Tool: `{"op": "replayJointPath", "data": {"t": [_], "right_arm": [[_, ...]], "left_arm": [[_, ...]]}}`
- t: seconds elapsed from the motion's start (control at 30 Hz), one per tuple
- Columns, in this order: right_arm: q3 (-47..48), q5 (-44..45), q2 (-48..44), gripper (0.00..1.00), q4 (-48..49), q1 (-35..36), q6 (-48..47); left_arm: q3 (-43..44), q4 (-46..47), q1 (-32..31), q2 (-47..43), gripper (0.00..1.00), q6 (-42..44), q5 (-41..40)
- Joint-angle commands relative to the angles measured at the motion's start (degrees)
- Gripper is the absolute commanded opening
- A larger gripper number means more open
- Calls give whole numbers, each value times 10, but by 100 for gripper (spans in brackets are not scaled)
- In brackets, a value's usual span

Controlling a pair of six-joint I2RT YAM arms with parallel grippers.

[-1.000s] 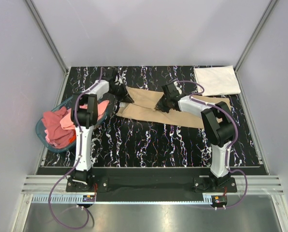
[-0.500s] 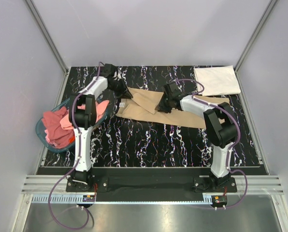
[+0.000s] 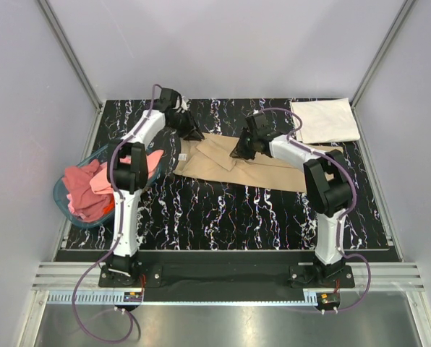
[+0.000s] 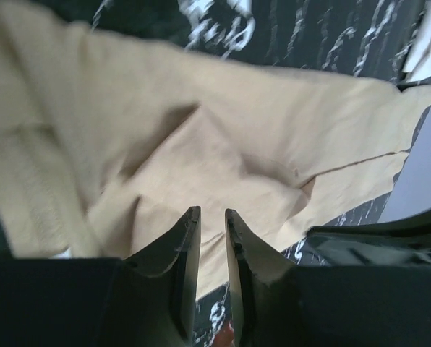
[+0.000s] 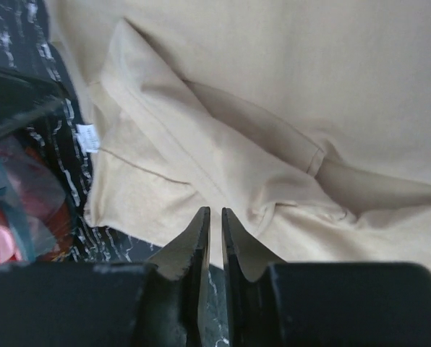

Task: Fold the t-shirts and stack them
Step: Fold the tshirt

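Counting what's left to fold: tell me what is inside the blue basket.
A crumpled heap of pink and salmon t-shirts fills the basket. Anything beneath them is hidden by the heap.

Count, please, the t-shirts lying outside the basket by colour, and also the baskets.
Tan t-shirt: 1
White t-shirt: 1
Blue basket: 1
Total: 3

table (image 3: 223,210) centre: spread tee (image 3: 215,168) is laid left to right | far right corner: folded tee (image 3: 324,121) is set, just behind the spread tee | left edge: basket (image 3: 59,195) is placed, heaped tees (image 3: 82,189) held in it
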Motion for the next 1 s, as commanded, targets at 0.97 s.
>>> {"op": "replayJointPath", "data": {"t": [0.97], "right_arm": [[-21,-59,-21,15,21,-2,-13]], "left_arm": [[-287,10,-35,-240,1,95,-103]]}}
